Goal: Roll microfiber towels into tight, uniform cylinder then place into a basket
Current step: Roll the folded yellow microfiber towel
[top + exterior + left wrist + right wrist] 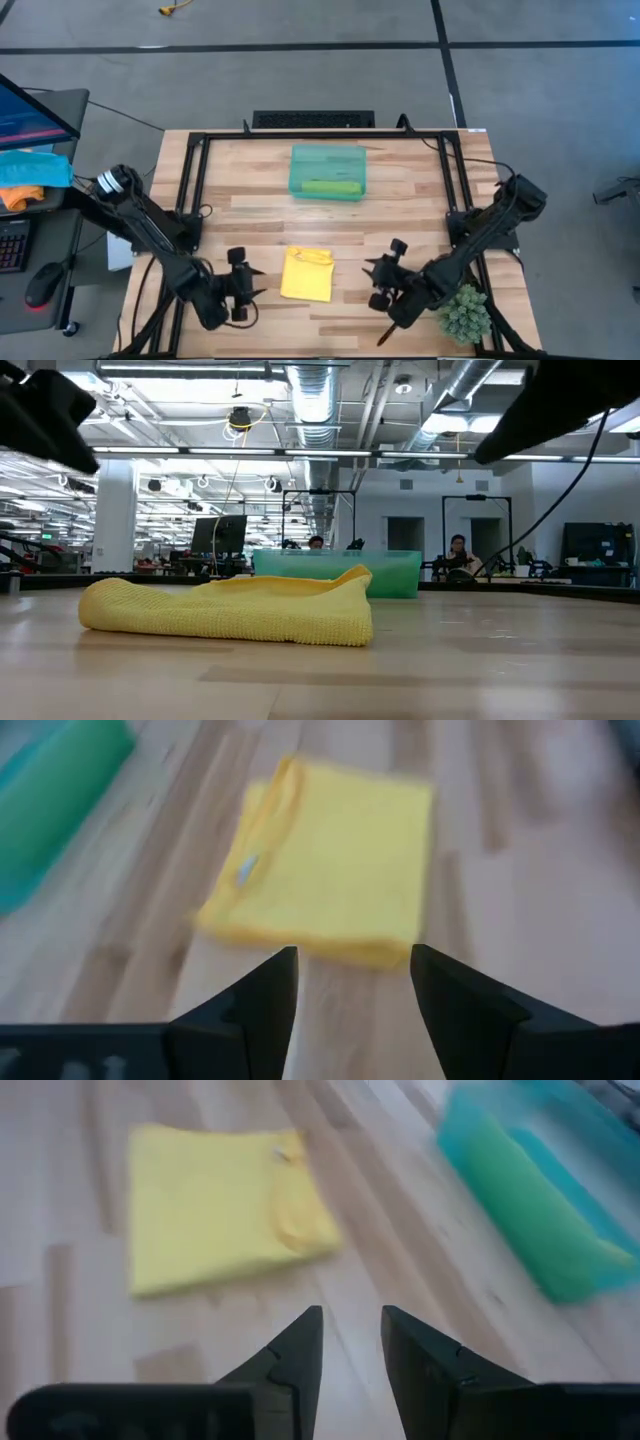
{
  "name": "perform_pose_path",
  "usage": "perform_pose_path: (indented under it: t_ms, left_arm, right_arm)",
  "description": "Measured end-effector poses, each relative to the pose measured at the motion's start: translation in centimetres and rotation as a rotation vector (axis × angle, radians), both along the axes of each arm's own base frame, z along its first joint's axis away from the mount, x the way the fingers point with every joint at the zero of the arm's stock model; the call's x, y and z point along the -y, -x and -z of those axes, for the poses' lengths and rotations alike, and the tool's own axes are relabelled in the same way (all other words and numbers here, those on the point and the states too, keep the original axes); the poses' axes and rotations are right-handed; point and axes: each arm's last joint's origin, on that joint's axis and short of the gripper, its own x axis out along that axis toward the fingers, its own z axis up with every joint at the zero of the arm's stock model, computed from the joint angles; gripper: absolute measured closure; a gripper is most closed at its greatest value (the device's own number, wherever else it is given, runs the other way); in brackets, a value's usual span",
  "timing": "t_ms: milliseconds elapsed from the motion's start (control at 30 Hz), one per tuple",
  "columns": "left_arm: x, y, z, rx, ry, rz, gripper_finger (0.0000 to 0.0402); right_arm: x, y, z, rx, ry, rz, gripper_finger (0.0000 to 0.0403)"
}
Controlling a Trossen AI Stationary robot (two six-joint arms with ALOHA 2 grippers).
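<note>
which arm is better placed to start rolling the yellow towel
Left, narrowly. The left gripper, open, sits closer to the yellow towel and squarely faces its edge; the right gripper, also open, is slightly farther.

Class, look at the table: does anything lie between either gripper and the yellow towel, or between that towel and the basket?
Nothing visible does. The left gripper and right gripper, both open, flank the yellow towel with only bare table between. Bare wood also separates the towel from the basket, which already holds the green towel.
</note>
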Motion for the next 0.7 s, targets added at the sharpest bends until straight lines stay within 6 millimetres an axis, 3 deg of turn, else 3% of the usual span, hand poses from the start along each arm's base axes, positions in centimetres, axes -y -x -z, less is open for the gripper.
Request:
perform_pose_path:
  t_ms: [267,533,700]
  left_arm:
    - [-0.1,0.1,0.0,0.201,0.087,0.127,0.0212]
    - [1.0,-0.8,2.0,0.166,0.036,0.216,0.0212]
    - [1.6,-1.3,3.7,0.142,-0.01,0.261,0.0212]
  right_arm:
    - [-2.5,-2.8,1.3,0.15,0.02,-0.195,0.0275]
    - [-4.5,-5.5,4.0,0.249,0.134,-0.343,0.0275]
    - [-5.0,-6.7,4.8,0.237,0.094,-0.385,0.0275]
